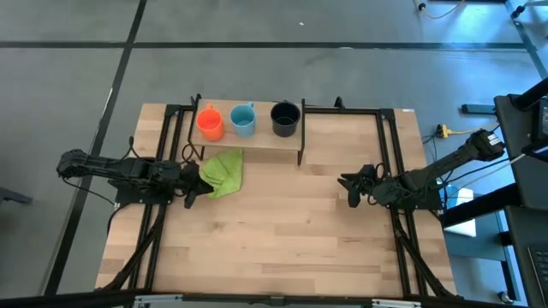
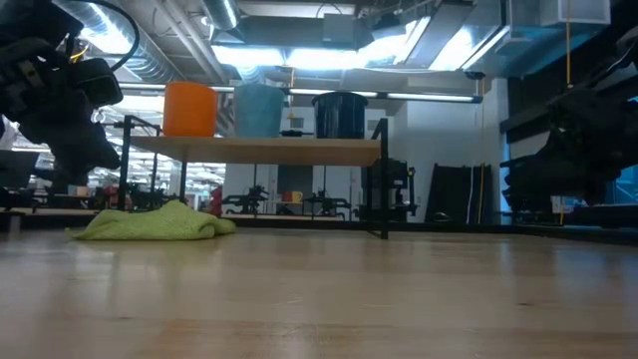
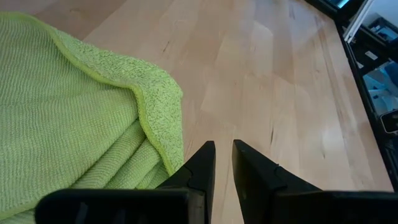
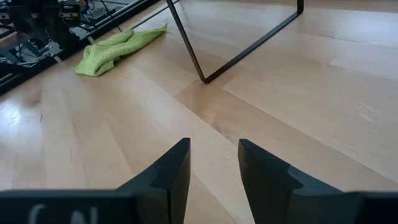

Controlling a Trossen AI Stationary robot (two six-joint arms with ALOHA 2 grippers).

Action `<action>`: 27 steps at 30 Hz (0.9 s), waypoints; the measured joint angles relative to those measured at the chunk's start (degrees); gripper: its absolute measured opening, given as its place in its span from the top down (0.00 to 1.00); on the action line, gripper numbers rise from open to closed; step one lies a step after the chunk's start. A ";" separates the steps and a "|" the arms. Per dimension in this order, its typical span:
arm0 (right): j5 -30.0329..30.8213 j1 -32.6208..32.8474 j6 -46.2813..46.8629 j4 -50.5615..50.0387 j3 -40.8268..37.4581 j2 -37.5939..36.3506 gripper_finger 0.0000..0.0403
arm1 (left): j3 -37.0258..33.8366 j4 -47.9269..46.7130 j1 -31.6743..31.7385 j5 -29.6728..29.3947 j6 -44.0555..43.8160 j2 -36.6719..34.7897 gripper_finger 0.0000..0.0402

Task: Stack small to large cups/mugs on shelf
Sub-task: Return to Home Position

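At the far left, the left gripper [image 1: 192, 190] hung low over the table [image 1: 282, 248], just beside the edge of the green cloth [image 1: 224, 171]. Its fingers were drawn nearly together with only a thin slit between them, and they gripped nothing. By my reading, that pose suited an arm finished with its load and heading for rest. The cloth lay crumpled on the table in front of the shelf's left end, and nothing held it.

Behind the cloth stood the shelf [image 1: 257, 147], with all three mugs upright in a row on its board. The orange mug [image 1: 210, 122] was at the left, the blue mug [image 1: 243, 119] in the middle and the navy mug [image 1: 285, 118] at the right. They stood near each other but apart, side by side rather than nested. All three were on the shelf, as the task asked, so the placing looked complete.

To the right, well clear of the shelf's leg, the right gripper [image 1: 351, 185] waited above bare wood. Its fingers were parted and empty, and it pointed back toward the shelf and cloth. Both arms stood off from the shelf, probably so the mugs would not be knocked. What remained, I judged, was only for the arms to settle at rest.
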 joint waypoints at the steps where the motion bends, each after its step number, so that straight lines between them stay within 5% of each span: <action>1: 0.00 0.02 0.00 -0.02 0.00 0.00 0.66 | 0.00 0.00 0.00 0.00 0.00 0.00 0.88; 27: -0.01 0.02 0.09 0.00 0.00 -0.02 0.66 | 0.00 0.00 0.00 0.00 0.02 -0.01 0.88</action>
